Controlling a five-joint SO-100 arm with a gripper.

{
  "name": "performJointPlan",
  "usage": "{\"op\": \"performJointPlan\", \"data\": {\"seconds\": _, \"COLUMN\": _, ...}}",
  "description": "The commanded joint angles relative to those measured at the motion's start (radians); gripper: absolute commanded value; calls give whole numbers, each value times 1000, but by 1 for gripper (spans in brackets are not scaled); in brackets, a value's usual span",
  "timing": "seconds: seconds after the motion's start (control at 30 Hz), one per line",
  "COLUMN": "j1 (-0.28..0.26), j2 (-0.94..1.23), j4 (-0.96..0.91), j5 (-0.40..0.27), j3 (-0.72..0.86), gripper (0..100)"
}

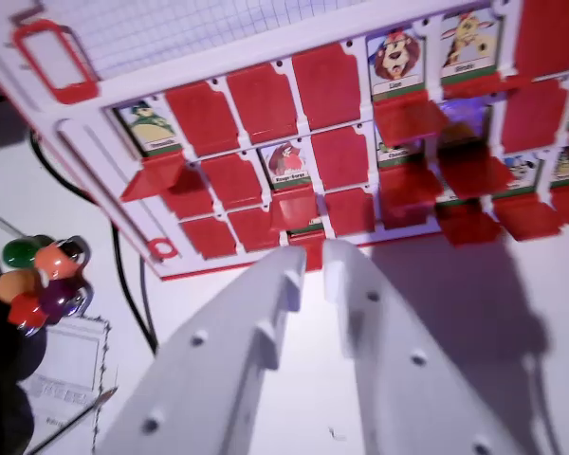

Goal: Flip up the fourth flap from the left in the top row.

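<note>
Nearest the camera, the pincer [313, 270] is seen slightly open and empty, its white fingers [266, 313] held over the white table [474, 313]. Just beyond the tips, a red-and-white game board [218, 57] is tilted across the view. Several flaps [327, 85] lie flat; a lion card [395, 59] stands raised.

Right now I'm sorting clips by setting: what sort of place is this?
Probably an indoor hobby or lab tabletop: a red-and-white flap board game with animal cards lies on a white surface, black cables trail beside it, and the white gripper hovers over it.
</note>
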Motion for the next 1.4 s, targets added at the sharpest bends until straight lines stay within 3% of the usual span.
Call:
{"op": "performJointPlan", "data": {"seconds": 0.0, "j1": -9, "j2": 270, "j4": 2, "j5": -5, "j3": 83, "gripper": 2}}
{"op": "performJointPlan", "data": {"seconds": 0.27, "j1": -11, "j2": 555, "j4": -54, "j5": -29, "j3": 371, "gripper": 2}}
{"op": "performJointPlan", "data": {"seconds": 0.67, "j1": -9, "j2": 845, "j4": -118, "j5": -78, "j3": 643, "gripper": 2}}
{"op": "performJointPlan", "data": {"seconds": 1.37, "j1": 15, "j2": 1012, "j4": -109, "j5": -109, "j3": 792, "gripper": 2}}
